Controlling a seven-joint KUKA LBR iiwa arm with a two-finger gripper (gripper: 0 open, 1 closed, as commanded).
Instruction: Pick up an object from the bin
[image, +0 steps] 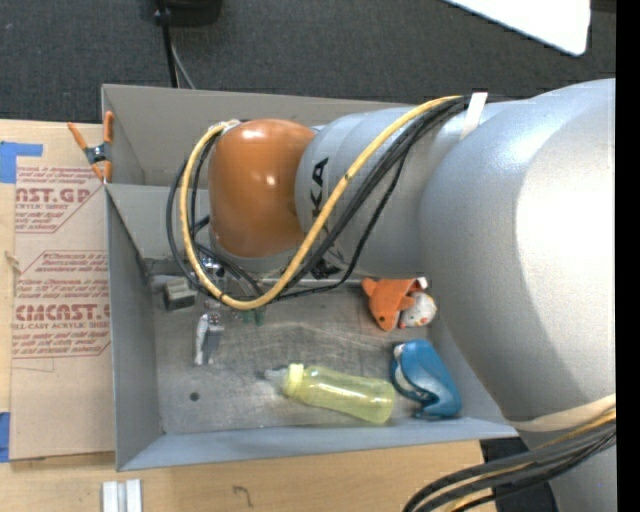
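— Contents first: what is lying in the bin (132, 330)?

— Three loose things, all toward its near and right side. A pale yellow baby bottle (340, 394) lies on its side along the near wall, teat pointing left. Just beside its base is a blue object (430, 376) with a dark underside, tucked into the near right corner. Farther back, next to the arm (520, 250), sits a small orange toy (398, 302) with a white patch. It is apart from the other two.

— And the left half?

— Bare scuffed metal floor, from where I stand.

— Where is the gripper (208, 338)?

— Low in the left part of the bin, under the arm's orange cover (255, 190) and the loop of black and yellow cables (300, 262). It hangs over that bare floor. The bottle's teat is the nearest thing to it, off to its right and a little nearer to me, and they are not touching.

— Is it open or closed?

— I cannot tell; the cover and cables hide too much of it. I see nothing in its grasp. All three things rest on the bin floor.
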